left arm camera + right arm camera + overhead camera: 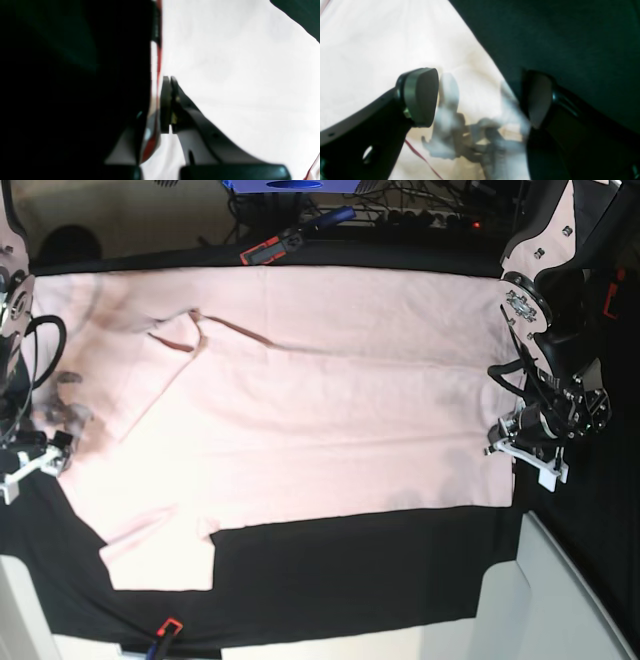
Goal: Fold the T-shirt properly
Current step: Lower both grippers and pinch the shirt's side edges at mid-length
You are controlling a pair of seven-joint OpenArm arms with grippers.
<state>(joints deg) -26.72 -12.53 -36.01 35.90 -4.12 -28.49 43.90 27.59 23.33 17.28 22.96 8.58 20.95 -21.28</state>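
Starting out, we see the T-shirt nearly flat, unfolded; our left gripper pinches its right hem, our right gripper gapes empty.

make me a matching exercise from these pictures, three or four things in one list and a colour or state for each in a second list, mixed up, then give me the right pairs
Things:
1. T-shirt
2. table cloth
3. left gripper
4. right gripper

Colour or state:
A. jaws wide apart, nothing between them
B. black, lying under the garment
C. pale pink, spread out flat
D. jaws pressed together at the garment's edge

Pairs: 1-C, 2-B, 3-D, 4-A
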